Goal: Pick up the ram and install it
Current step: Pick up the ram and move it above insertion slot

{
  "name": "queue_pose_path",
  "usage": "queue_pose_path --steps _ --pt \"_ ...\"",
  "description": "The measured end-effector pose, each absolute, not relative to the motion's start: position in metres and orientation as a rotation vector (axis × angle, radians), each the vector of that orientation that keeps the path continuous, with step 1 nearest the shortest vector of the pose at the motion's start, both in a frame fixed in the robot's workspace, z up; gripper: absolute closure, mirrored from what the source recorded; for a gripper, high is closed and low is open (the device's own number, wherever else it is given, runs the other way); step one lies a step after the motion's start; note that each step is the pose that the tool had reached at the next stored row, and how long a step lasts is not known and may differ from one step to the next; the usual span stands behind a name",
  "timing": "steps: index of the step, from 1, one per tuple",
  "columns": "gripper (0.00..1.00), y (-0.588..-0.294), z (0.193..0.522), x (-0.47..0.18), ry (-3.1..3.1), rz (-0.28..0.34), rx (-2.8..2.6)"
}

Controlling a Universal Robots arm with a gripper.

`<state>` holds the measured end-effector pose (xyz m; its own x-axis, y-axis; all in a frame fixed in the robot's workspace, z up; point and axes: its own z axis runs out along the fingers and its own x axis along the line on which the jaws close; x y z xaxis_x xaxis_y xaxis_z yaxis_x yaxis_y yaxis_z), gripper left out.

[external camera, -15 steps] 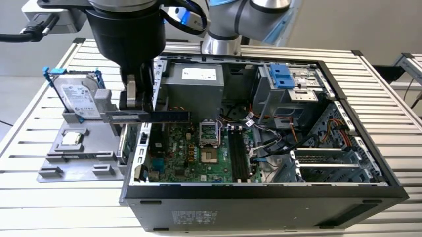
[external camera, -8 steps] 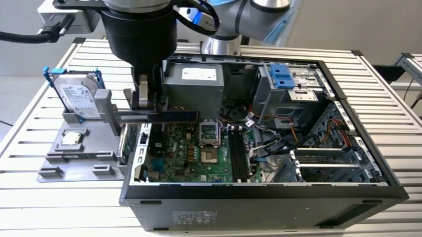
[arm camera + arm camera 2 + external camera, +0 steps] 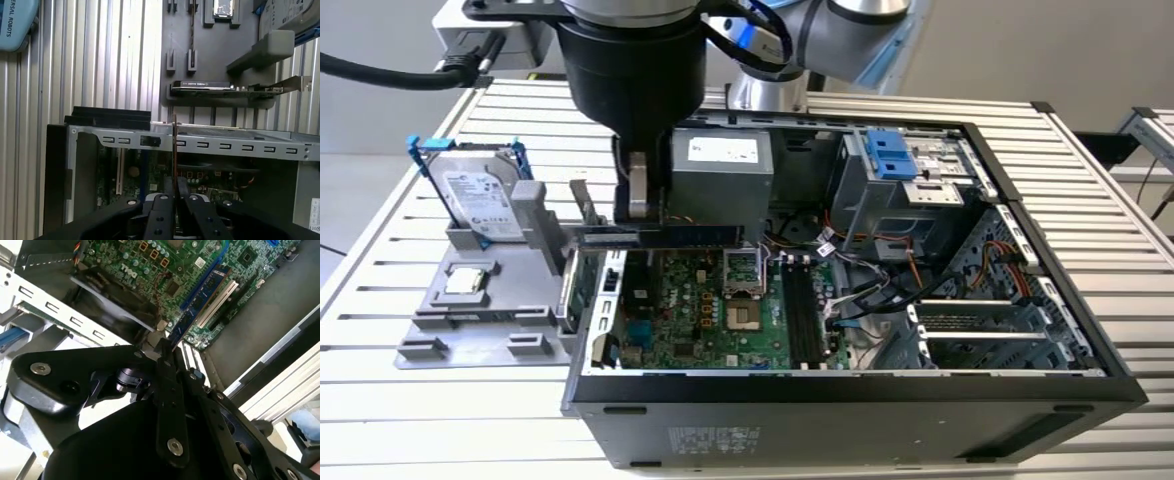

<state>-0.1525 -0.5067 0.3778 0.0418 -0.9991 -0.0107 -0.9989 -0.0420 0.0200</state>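
Black metal gripper [image 3: 167,351] fingers pinch the ram [image 3: 200,299] near its middle: the second wrist view shows its blue chip-studded face, the first wrist view its thin edge. It hangs over the open computer case's [image 3: 854,385] green motherboard [image 3: 707,300], near its slotted wall.

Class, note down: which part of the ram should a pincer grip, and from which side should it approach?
Pinch the ram across its two broad faces at the upper long edge, coming from above. It is thin and stands on edge, so only the faces offer purchase, and the lower edge stays free. The pincer grips it so.
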Motion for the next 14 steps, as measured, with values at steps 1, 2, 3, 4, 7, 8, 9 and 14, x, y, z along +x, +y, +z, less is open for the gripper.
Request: queue_pose_path --steps 1,2,3,4,7,8,9,14 --pt "1.0 -0.507 0.378 -0.151 -2.169 -0.034 2.262" --pt "1.0 -0.507 0.378 -0.149 -2.169 -0.034 2.262" --pt "1.0 -0.507 0.378 -0.147 -2.169 -0.034 2.262" --pt "1.0 -0.507 0.378 -0.145 -2.169 -0.034 2.262" --pt "1.0 -0.507 0.378 -0.14 -2.169 -0.034 2.262" --pt "1.0 -0.507 0.378 -0.138 -2.169 -0.034 2.262" --pt "1.0 -0.507 0.378 -0.136 -2.169 -0.034 2.262" --pt "1.0 -0.507 0.378 -0.127 -2.169 -0.035 2.262"
